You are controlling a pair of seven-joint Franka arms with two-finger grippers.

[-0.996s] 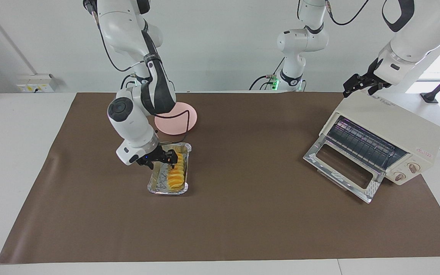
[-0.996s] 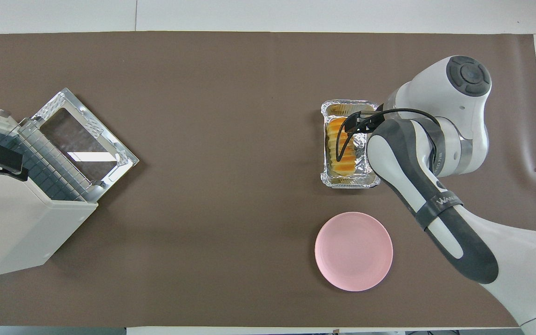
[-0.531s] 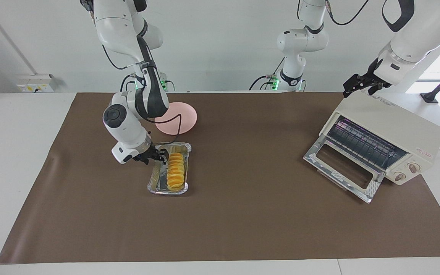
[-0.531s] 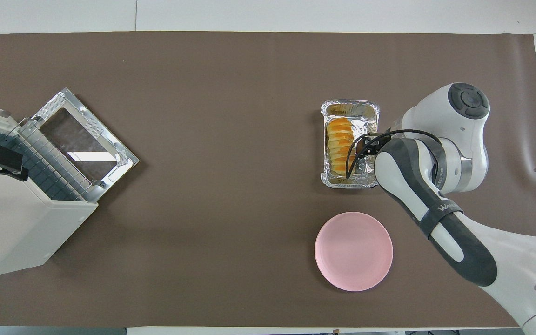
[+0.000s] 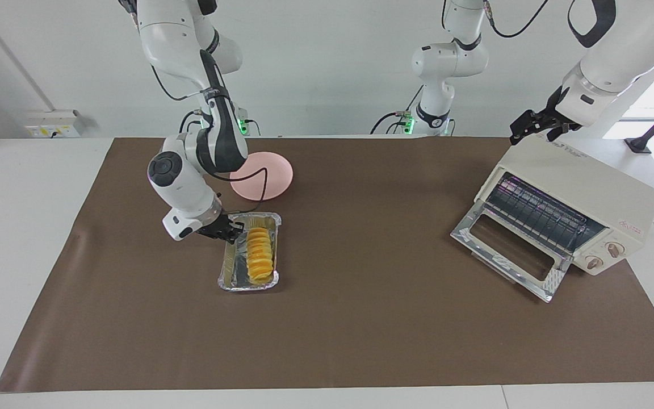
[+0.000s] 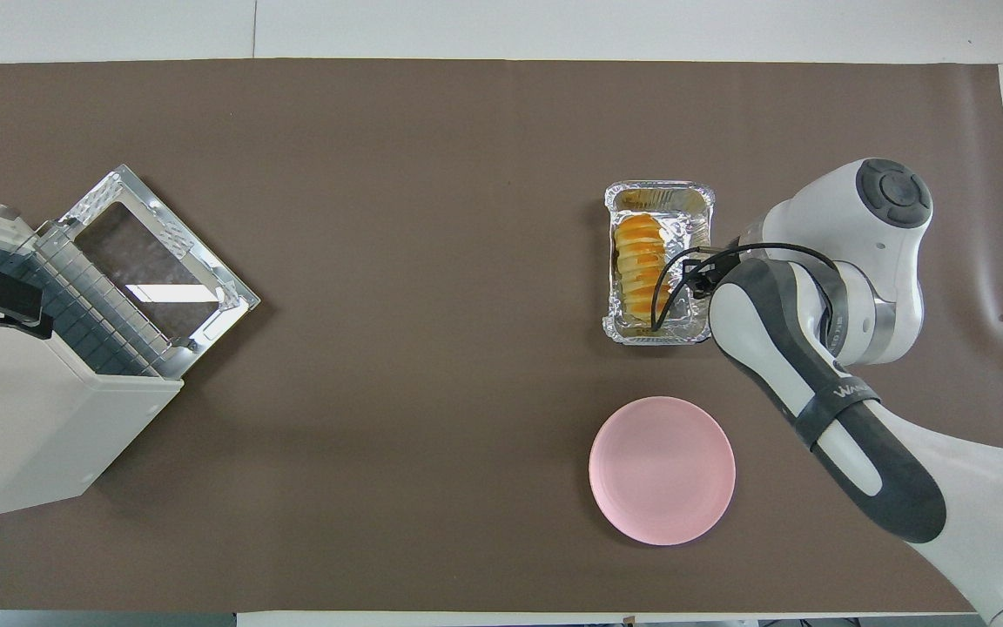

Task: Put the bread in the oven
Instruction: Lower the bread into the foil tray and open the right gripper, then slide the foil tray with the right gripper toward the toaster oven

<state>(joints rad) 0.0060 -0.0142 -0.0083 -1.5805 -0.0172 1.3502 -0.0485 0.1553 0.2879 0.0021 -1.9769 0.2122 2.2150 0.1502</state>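
Note:
The bread (image 5: 260, 254), a ridged golden loaf, lies in a silver foil tray (image 5: 247, 286) toward the right arm's end of the table. My right gripper (image 5: 235, 227) is down at the tray's long side wall, shut on that foil rim, beside the loaf and not touching it. In the overhead view the right gripper (image 6: 700, 274) sits on the tray (image 6: 658, 335) edge next to the bread (image 6: 638, 266). The cream oven (image 5: 582, 187) stands at the left arm's end with its glass door (image 5: 506, 255) dropped open and the rack showing. My left gripper (image 5: 534, 128) waits open over the oven's top.
A pink plate (image 5: 267, 176) lies nearer to the robots than the foil tray, partly covered by the right arm. A brown mat (image 5: 361, 318) covers the table. The oven (image 6: 23, 435) door (image 6: 153, 261) faces the mat's middle.
My right gripper moved off the bread to the tray's side wall and shut there. The tray with the bread shifted slightly toward the right arm's end. The left arm stayed still.

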